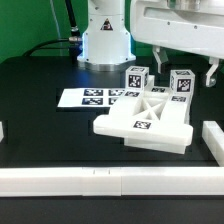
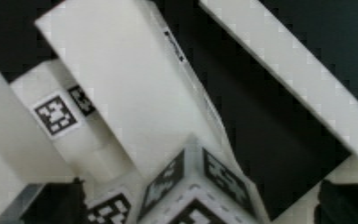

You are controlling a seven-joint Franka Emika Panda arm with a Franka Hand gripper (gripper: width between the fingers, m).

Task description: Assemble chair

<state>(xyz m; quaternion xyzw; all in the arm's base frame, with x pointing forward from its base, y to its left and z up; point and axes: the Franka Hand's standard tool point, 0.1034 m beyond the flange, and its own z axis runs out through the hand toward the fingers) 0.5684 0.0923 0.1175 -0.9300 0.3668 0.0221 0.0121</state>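
A large glossy white chair slab (image 1: pixel 145 122) with a cross pattern and a tag lies on the black table, right of centre. Two upright tagged white blocks stand behind it, one (image 1: pixel 135 78) further toward the exterior view's left and one (image 1: pixel 182 82) toward its right. My gripper (image 1: pixel 183 62) hangs just above the right block. In the wrist view a tagged block (image 2: pixel 202 192) fills the space at my jaws, corner on. Long white slabs (image 2: pixel 131 90) slant beyond it. My fingers show clearly in the exterior view.
The marker board (image 1: pixel 95 97) lies flat left of the blocks. White border rails run along the front (image 1: pixel 100 180), the right (image 1: pixel 213 140) and the left (image 1: pixel 2 130). The robot base (image 1: pixel 105 40) stands at the back.
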